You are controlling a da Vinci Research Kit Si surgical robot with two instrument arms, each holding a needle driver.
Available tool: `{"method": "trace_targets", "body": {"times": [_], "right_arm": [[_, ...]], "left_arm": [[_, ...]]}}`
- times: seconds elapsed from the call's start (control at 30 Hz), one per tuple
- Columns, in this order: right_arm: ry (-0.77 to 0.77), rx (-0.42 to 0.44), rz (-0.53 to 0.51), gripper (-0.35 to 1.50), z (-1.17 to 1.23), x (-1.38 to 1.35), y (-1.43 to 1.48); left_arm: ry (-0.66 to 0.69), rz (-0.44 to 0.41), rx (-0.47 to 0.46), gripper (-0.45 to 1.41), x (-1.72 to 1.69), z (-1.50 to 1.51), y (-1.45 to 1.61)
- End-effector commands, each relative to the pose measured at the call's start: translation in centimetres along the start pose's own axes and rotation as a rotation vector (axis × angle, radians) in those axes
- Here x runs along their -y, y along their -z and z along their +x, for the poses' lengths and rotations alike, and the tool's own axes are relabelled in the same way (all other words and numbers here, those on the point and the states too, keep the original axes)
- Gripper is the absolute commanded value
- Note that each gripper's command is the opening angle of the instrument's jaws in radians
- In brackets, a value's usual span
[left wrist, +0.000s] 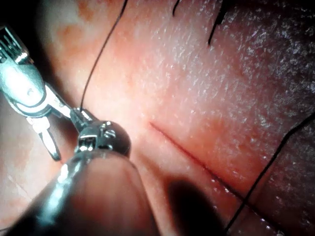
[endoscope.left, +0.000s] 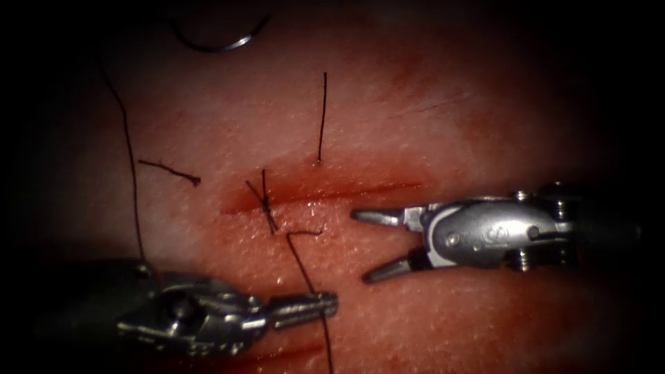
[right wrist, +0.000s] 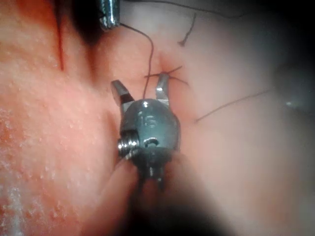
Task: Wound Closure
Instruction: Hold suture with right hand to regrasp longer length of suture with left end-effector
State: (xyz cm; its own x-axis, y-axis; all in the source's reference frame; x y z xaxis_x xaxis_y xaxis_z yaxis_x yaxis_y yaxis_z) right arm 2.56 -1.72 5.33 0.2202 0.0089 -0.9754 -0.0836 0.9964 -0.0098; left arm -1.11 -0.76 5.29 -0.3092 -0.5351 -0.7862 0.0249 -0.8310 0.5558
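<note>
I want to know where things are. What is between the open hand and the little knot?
In the endoscope view, pink tissue and a short bit of thread lie between the right arm's open silver hand and the dark thread knot.

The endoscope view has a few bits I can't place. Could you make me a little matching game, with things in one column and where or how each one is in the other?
Things:
1. needle
2. left end effector
3. right end effector
4. knot

States:
A. jaws spread open, holding nothing
B. lying loose on the tissue above the cut, not in it
C. tied across the cut's left end
D. jaws shut on the thread

Pairs: 1-B, 2-D, 3-A, 4-C
</note>
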Motion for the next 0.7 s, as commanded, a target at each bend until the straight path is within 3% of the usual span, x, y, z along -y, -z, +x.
{"method": "trace_targets", "body": {"times": [0.03,0.37,0.57,0.7], "right_arm": [[0.019,-0.024,0.013,1.2,0.01,-0.04,-0.19],[0.059,-0.12,0.037,1.14,0.18,-0.15,-0.58],[0.065,-0.164,0.06,1.09,0.16,-0.17,-0.61],[0.07,-0.2,0.081,0.86,0.15,-0.18,-0.63]], "left_arm": [[0.003,0.0,-0.004,-0.45,0.02,-0.06,-0.06],[0.001,0.0,-0.01,-0.45,0.03,-0.27,-0.09],[0.013,-0.009,-0.008,-0.45,0.03,-0.26,-0.06],[0.013,-0.012,-0.006,-0.45,0.04,-0.23,-0.05]]}}
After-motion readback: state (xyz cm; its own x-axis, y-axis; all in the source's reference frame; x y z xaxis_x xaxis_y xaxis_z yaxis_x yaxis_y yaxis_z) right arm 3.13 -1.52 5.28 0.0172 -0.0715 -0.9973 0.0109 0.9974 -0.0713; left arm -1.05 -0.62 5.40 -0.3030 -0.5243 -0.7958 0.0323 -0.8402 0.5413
